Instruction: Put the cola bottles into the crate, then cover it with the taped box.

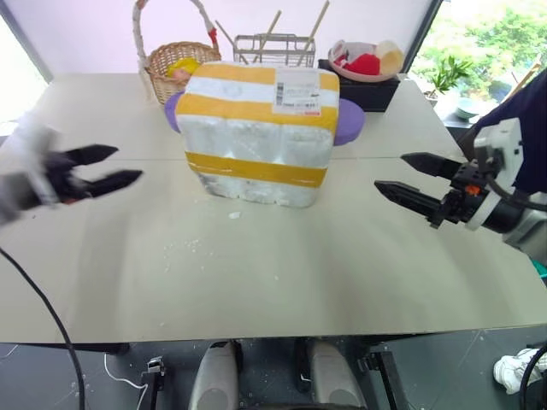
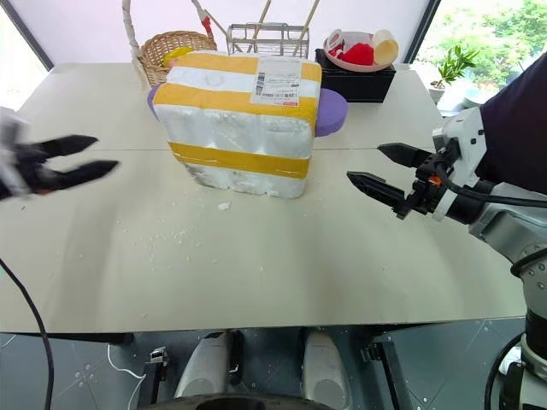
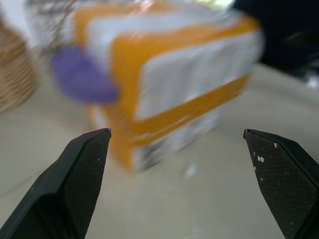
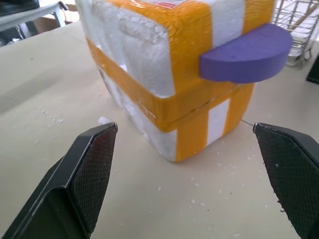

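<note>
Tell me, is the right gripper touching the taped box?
Apart. In the right eye view, bare table shows between the open right gripper and the taped box.

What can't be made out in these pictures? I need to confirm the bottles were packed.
- Cola bottles and crate: nothing shows whether they sit under the taped box, which stands on the table.
- Box's label: print too small to read in the eye views.
- Basket contents: mostly hidden by its rim; something yellow shows.
- Wire rack: lower part hidden behind the box.
- Left wrist view: blurred.
</note>
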Action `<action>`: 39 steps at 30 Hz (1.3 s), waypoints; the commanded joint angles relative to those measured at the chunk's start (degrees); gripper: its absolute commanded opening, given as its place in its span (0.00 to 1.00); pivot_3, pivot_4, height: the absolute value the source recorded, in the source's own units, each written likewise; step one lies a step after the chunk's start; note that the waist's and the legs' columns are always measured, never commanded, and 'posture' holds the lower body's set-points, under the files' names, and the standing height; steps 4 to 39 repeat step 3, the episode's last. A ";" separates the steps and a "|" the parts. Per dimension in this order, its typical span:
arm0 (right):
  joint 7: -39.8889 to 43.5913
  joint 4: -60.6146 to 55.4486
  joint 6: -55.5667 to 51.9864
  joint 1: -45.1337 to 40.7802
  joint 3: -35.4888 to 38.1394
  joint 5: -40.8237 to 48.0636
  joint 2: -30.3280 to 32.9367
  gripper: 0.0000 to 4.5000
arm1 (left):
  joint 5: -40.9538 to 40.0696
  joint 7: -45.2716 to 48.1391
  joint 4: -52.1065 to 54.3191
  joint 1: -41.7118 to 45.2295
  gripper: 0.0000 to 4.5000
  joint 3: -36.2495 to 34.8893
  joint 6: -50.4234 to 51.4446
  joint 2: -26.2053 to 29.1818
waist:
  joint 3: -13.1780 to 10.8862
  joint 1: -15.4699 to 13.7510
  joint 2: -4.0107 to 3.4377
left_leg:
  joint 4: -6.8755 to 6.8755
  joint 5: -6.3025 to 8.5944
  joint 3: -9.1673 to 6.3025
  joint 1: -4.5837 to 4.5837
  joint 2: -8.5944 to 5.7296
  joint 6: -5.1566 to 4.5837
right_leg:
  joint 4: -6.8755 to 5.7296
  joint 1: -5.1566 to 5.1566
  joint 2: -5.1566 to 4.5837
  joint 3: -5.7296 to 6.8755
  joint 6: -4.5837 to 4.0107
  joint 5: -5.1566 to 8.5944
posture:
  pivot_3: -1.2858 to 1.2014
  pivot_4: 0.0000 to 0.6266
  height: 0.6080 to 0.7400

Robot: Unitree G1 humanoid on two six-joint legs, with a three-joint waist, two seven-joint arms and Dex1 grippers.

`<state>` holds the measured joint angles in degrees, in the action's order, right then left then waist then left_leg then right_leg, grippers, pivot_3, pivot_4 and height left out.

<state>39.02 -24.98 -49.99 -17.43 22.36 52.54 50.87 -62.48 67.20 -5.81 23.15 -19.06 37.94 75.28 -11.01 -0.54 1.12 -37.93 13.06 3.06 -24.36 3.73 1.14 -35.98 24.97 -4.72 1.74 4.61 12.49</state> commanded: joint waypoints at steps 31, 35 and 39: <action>3.89 1.08 1.76 -3.11 -0.77 -0.05 1.63 1.00 | 4.88 8.03 1.09 -1.88 0.99 -1.36 3.19 2.88 | 0.04 -0.17 -0.47 | 0.03 0.00 0.01 0.17 -0.01 0.00 | -0.07 -0.08 0.02 -0.01 -0.01 0.03 | 0.52 0.24 1.00; 3.89 1.08 1.76 -3.11 -0.77 -0.05 1.63 1.00 | 4.88 8.03 1.09 -1.88 0.99 -1.36 3.19 2.88 | 0.04 -0.17 -0.47 | 0.03 0.00 0.01 0.17 -0.01 0.00 | -0.07 -0.08 0.02 -0.01 -0.01 0.03 | 0.52 0.24 1.00; 3.89 1.08 1.76 -3.11 -0.77 -0.05 1.63 1.00 | 4.88 8.03 1.09 -1.88 0.99 -1.36 3.19 2.88 | 0.04 -0.17 -0.47 | 0.03 0.00 0.01 0.17 -0.01 0.00 | -0.07 -0.08 0.02 -0.01 -0.01 0.03 | 0.52 0.24 1.00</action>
